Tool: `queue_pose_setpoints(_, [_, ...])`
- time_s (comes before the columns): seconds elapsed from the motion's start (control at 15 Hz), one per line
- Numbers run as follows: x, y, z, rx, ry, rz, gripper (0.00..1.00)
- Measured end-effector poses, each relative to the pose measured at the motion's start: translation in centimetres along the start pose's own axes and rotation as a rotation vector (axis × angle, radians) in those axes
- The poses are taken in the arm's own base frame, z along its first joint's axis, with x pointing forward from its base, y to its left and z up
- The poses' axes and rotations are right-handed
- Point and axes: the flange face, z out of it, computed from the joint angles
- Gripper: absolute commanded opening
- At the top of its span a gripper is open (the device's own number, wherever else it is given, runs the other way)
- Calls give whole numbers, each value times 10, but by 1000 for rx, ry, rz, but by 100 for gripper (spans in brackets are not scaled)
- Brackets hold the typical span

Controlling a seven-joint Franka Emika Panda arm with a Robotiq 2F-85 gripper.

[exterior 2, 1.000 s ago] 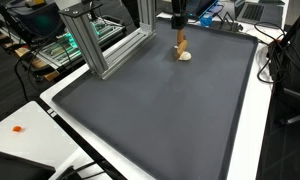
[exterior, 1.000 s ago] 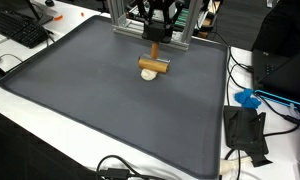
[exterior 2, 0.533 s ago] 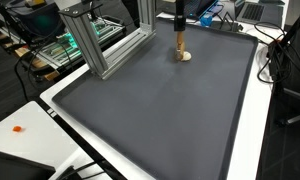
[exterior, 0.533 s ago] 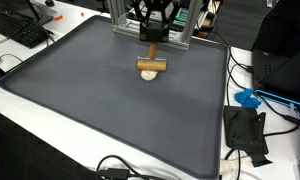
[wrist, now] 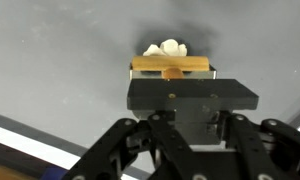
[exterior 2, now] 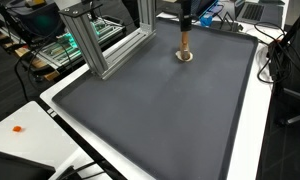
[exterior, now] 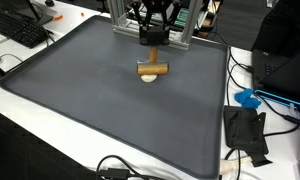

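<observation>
Gripper (exterior: 152, 40) clamped shut on the upright stem of a wooden T-shaped tool (exterior: 151, 68), crossbar lowermost and level. Directly beneath, a white lump (exterior: 149, 78), peeking out at 12 o'clock of the crossbar in the wrist view; contact not confirmable. Both toward 12 o'clock on the grey mat (exterior: 100, 110), short of the aluminium frame (exterior 2: 85, 40). Recommended: firm grip, stem vertical, downward pressure, crossbar rolled across the lump; soft lump judged likely to stay put and flatten.
</observation>
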Motion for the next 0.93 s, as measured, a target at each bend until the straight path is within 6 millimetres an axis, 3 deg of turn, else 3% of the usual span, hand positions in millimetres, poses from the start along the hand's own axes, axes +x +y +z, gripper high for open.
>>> queue_pose_setpoints(0.6, [18,-5,14,5,79,-23,22])
queue_pose_setpoints(0.93, [20,-1,13,9,52,-2,22])
